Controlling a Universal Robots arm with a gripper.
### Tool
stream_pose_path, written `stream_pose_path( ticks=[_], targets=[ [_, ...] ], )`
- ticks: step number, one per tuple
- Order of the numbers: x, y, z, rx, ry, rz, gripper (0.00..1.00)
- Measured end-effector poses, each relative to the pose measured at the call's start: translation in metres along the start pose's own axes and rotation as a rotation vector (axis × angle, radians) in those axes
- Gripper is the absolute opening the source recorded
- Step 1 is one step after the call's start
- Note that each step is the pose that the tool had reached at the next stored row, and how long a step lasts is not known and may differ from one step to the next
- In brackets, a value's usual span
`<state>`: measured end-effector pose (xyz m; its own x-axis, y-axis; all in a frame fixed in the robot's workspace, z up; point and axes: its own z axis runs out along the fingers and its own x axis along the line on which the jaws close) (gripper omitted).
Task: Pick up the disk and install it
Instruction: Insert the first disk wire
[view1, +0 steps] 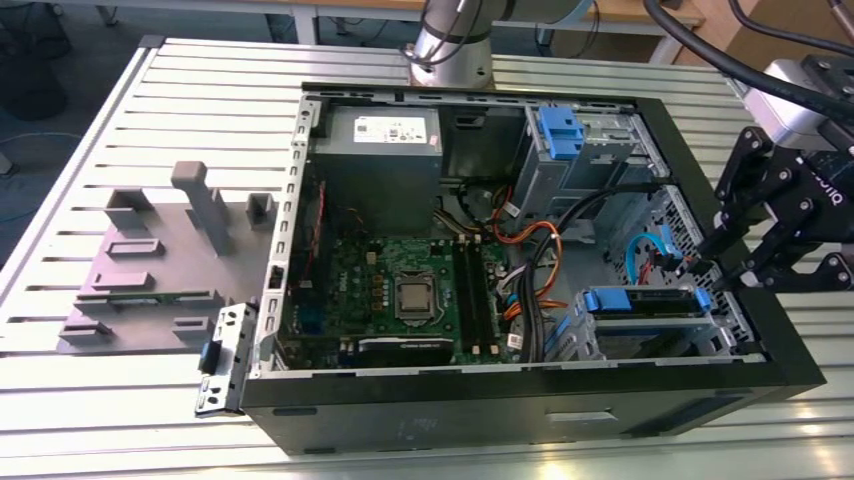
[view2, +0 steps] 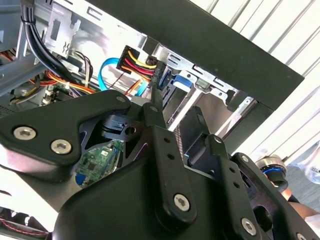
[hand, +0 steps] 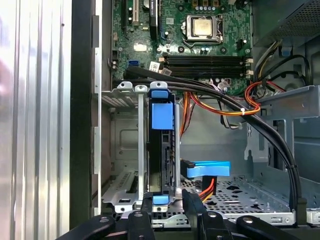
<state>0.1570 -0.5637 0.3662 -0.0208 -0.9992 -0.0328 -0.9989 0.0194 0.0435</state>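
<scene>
Exterior view first: the black pincer hangs at the open black computer case, over its wall on the exterior view's right, right beside the grey metal drive cage where the blue-framed silver disk sits. First wrist view: the disk stands edge-on in the cage, long axis running straight away from the pincer, fingers spread either side, gripping nothing. Second wrist view: the pincer's black fingers point at the cage.

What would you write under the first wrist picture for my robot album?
Black robot gripper poised at the silver hard drive in its blue plastic carrier, standing on edge in the grey metal drive bay below the green motherboard.
</scene>
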Motion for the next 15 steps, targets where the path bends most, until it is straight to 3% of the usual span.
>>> stream_pose_path(
  ticks=[15],
  targets=[
    [-0.0054, 0.0, 0.0011, -0.0001, -0.0001, 0.0, 0.41]
  ],
)
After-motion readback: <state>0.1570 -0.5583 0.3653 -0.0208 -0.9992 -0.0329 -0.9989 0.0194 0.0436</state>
